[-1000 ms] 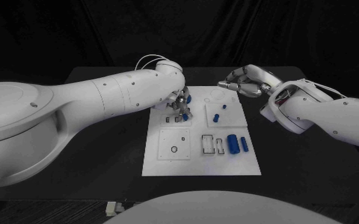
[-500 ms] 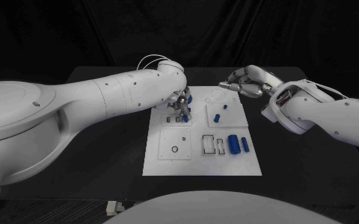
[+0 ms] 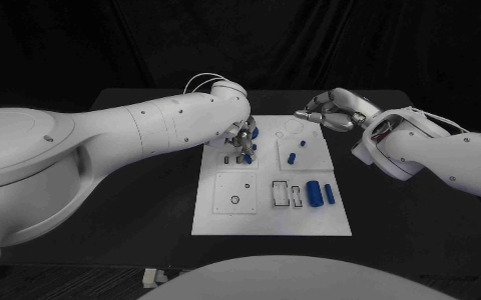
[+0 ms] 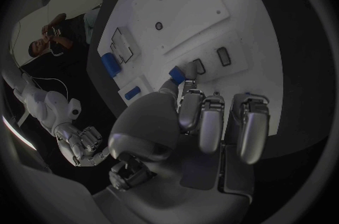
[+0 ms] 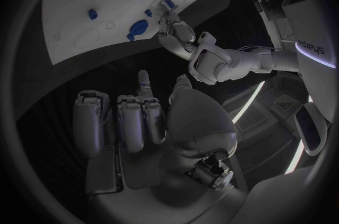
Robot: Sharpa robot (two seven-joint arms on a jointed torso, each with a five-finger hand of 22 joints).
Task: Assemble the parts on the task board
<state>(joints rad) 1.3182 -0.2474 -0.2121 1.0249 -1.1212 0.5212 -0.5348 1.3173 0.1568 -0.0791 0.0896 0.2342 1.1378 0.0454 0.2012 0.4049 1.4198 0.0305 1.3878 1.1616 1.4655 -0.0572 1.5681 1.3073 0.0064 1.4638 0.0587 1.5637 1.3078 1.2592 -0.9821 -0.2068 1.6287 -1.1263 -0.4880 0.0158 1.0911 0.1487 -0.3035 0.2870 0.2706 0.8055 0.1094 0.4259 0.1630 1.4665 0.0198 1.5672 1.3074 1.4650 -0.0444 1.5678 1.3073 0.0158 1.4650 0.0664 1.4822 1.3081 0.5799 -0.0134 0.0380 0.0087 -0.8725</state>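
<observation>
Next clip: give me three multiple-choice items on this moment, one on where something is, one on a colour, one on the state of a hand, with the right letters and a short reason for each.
1. Where is the left hand?
A. Over the far left part of the task board
B. Off the table at the near right corner
C. Resting on the near edge of the board

2. What colour is the small part at the left hand's fingertips?
A. Red
B. Blue
C. Yellow

3. How is the right hand?
A. Gripping a blue part
B. Pressing flat on the board
C. Holding nothing, off the board's far right corner

Answers:
1 A: the head view shows the hand over the board's far left area.
2 B: the left wrist view shows a blue piece between the fingertips.
3 C: the right wrist view shows its palm and fingers with nothing in them, over the dark table.
</observation>
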